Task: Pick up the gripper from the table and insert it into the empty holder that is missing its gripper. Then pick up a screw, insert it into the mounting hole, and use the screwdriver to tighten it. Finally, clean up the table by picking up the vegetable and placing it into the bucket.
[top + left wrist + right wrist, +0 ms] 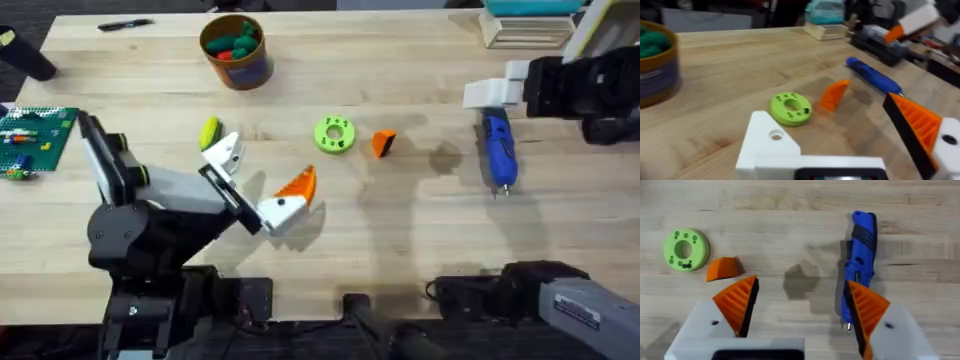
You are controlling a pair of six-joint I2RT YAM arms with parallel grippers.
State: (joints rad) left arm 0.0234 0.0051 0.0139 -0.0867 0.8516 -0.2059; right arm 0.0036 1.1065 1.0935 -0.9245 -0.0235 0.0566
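Pale wooden desk (pixel 400 60) underneath, shelving and clutter at the far edge.

Left pincer (pixel 258 170) spread wide, pinching nothing, low over the desk. On one side a bare white holder (pixel 226 152) with an open screw hole and no pad; on the other a white finger (pixel 283 203) fitted with an orange ribbed pad. Just beside the bare holder, a yellow-green toy vegetable (pixel 209 132) on the wood. Ahead of the open fingers, a green disc (pixel 334 134) with holes, and just past it the loose orange wedge (pixel 383 143), close to the disc but apart from it. Farther off to the bare-holder side, an orange bucket (pixel 237 50) with a blue band, green and red toys inside.

Right pincer (pixel 800 307) likewise spread, pinching nothing, both fingers padded in orange. Directly under one pad, the blue screwdriver (pixel 860 255) flat on the desk; contact not clear. Beyond the other pad, the wedge and the disc.
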